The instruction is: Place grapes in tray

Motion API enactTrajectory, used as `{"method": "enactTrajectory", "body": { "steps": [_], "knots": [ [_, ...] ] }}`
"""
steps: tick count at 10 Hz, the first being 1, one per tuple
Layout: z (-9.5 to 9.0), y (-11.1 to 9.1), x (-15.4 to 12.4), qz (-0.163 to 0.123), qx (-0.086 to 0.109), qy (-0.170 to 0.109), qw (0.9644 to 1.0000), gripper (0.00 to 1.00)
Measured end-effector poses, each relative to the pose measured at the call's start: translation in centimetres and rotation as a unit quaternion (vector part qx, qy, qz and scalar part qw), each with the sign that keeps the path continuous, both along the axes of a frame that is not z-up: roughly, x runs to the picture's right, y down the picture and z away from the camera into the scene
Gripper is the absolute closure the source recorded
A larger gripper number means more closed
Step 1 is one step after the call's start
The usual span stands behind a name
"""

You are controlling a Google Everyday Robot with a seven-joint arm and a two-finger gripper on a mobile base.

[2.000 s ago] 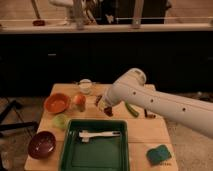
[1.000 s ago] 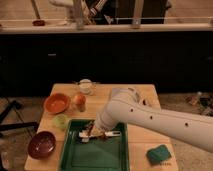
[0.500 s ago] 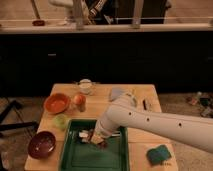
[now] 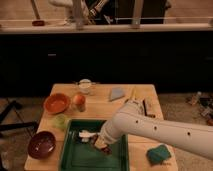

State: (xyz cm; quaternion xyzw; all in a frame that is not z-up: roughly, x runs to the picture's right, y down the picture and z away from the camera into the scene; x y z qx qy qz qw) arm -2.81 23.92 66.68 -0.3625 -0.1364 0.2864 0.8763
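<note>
Now tool point(image 4: 101, 143) low inside large rectangular green plastic tray point(image 4: 70, 159), finger state cannot tell. Dark reddish-purple grape bunch point(image 4: 104, 146) right at tool tip, over tray floor; release likely remaining step. White object point(image 4: 86, 134) just beside tool. Tray rim close on arm side; bare tray floor beyond tool, wooden table point(image 4: 107, 107) around.

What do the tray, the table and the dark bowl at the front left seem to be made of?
Tray, where the gripper hovers: probably plastic, uniform green, moulded rim. Table: likely wood, pale matte tan. Dark bowl: glossy maroon, plastic or ceramic, unclear.
</note>
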Motion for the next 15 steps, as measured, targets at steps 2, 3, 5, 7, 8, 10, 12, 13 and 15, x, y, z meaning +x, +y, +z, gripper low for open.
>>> {"method": "enactTrajectory", "body": {
  "steps": [2, 3, 5, 7, 8, 10, 12, 13, 15],
  "knots": [
    [0.0, 0.01, -0.13, -0.002, 0.0, -0.001, 1.0, 0.82],
    [0.0, 0.0, -0.05, -0.001, 0.0, 0.0, 1.0, 0.73],
    [0.0, 0.0, -0.07, -0.001, 0.0, -0.001, 1.0, 0.5],
    [0.0, 0.0, -0.13, -0.001, 0.0, -0.001, 1.0, 0.3],
    [0.0, -0.01, -0.11, -0.001, 0.0, -0.001, 1.0, 0.23],
    [0.0, -0.02, -0.12, -0.001, 0.0, -0.001, 1.0, 0.22],
    [0.0, -0.03, -0.12, -0.001, 0.0, -0.001, 1.0, 0.22],
    [0.0, -0.03, -0.1, -0.001, 0.0, -0.001, 1.0, 0.22],
    [0.0, -0.03, -0.09, -0.001, 0.0, -0.001, 1.0, 0.22]
  ]
}}
